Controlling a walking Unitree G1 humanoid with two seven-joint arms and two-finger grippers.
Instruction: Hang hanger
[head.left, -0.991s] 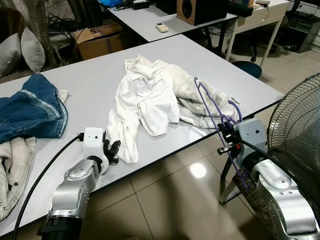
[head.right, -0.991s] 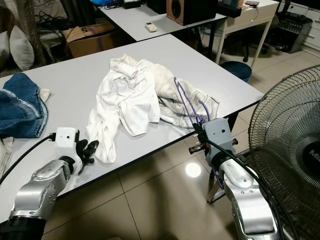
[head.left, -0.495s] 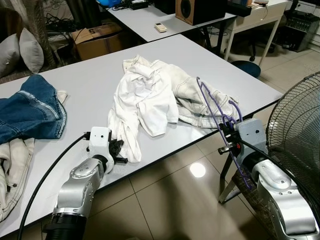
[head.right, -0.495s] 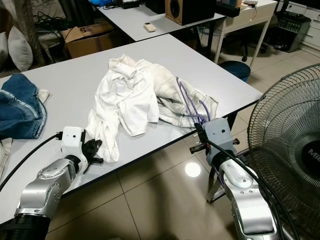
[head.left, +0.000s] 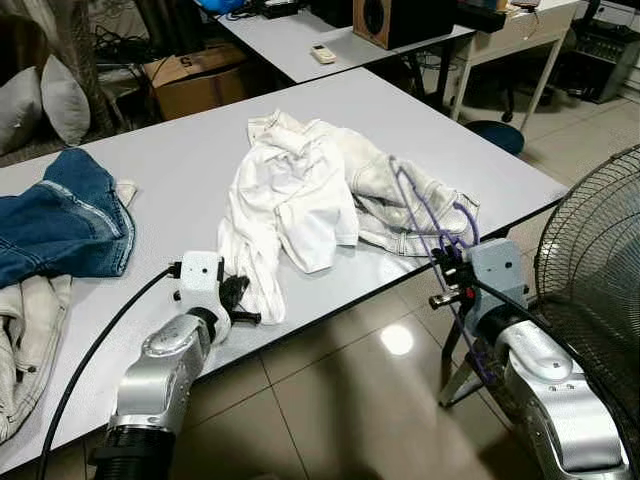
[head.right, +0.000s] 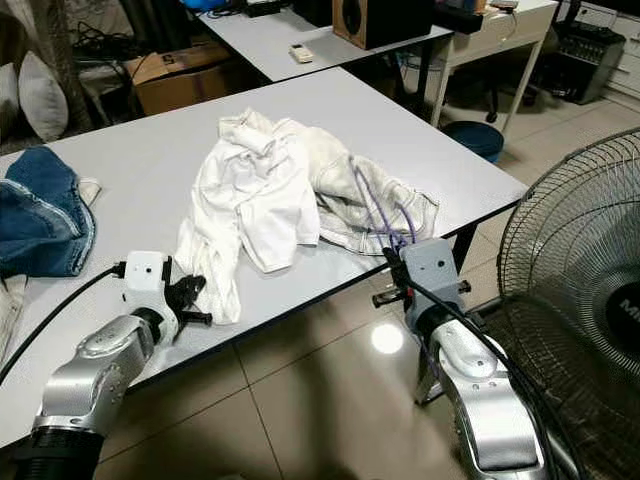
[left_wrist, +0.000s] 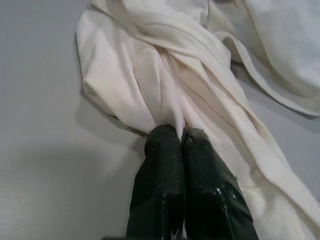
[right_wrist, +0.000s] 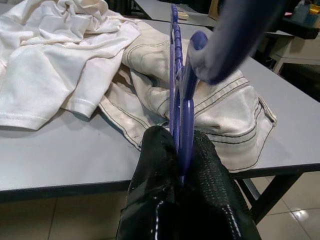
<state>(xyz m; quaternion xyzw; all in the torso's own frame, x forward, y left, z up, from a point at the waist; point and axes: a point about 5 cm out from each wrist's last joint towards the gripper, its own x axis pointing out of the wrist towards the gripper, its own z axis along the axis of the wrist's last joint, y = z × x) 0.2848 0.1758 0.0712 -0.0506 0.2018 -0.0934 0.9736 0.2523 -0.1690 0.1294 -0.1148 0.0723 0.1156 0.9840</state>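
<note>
A purple hanger (head.left: 425, 220) stands upright at the table's front right edge, my right gripper (head.left: 446, 268) shut on its neck by the hook; the fingers (right_wrist: 160, 165) clamp the purple bar (right_wrist: 182, 107). A white shirt (head.left: 290, 200) lies crumpled in the middle of the grey table (head.left: 180, 160), over cream trousers (head.left: 410, 200). My left gripper (head.left: 238, 296) sits at the table's front edge, shut on the shirt's lower hem (left_wrist: 165, 95); the black fingers (left_wrist: 165, 160) pinch a fold of the white cloth.
Blue jeans (head.left: 60, 220) and a beige garment (head.left: 25, 330) lie at the table's left. A large floor fan (head.left: 600, 270) stands close on the right, beside my right arm. Another table with a speaker (head.left: 400, 20), a cardboard box (head.left: 195, 80) and cushions (head.left: 40, 100) sit behind.
My left gripper has moved right along the front edge up to the shirt's hem and shut on it. The right gripper has edged slightly toward the table with the hanger.
</note>
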